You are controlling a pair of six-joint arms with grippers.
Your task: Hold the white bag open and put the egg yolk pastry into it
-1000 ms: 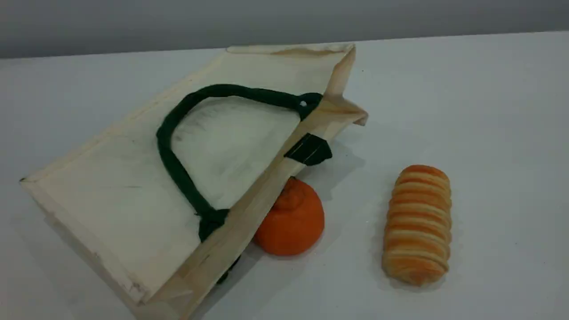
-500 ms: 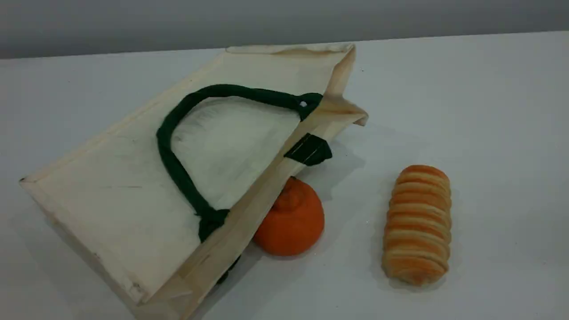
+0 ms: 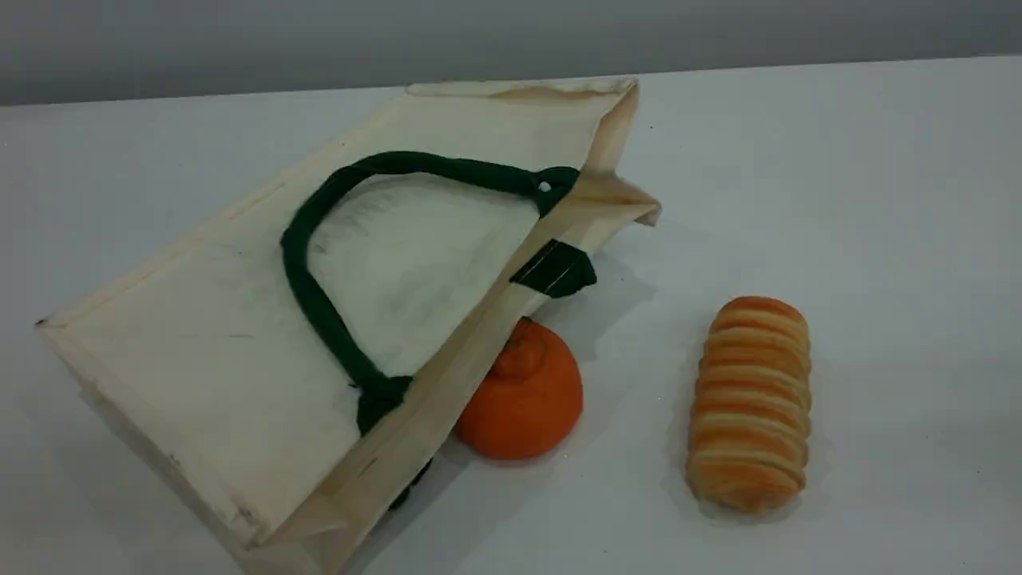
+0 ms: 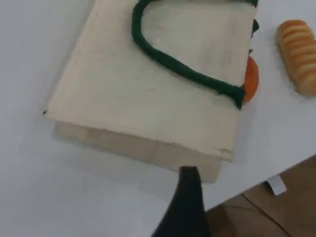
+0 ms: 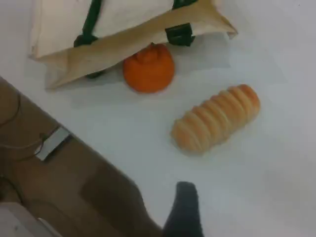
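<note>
The white bag [image 3: 239,335] lies flat on the table at the left, its dark green handle [image 3: 319,303] looped over the top face. Its mouth edge faces right and front. It also shows in the left wrist view as the bag [image 4: 148,98] and in the right wrist view as the bag [image 5: 123,19]. The egg yolk pastry is in view. No arm appears in the scene view. My left gripper's dark fingertip [image 4: 189,197] hovers above the bag's closed bottom corner. Above the table's front edge, near the egg yolk pastry, hangs my right gripper's fingertip [image 5: 185,210]. Nothing is held by either.
An orange fruit [image 3: 523,399] sits tucked against the bag's mouth edge. The long striped golden egg yolk pastry lies to its right. The table's front edge and the brown floor [image 5: 59,187] beyond it show in both wrist views.
</note>
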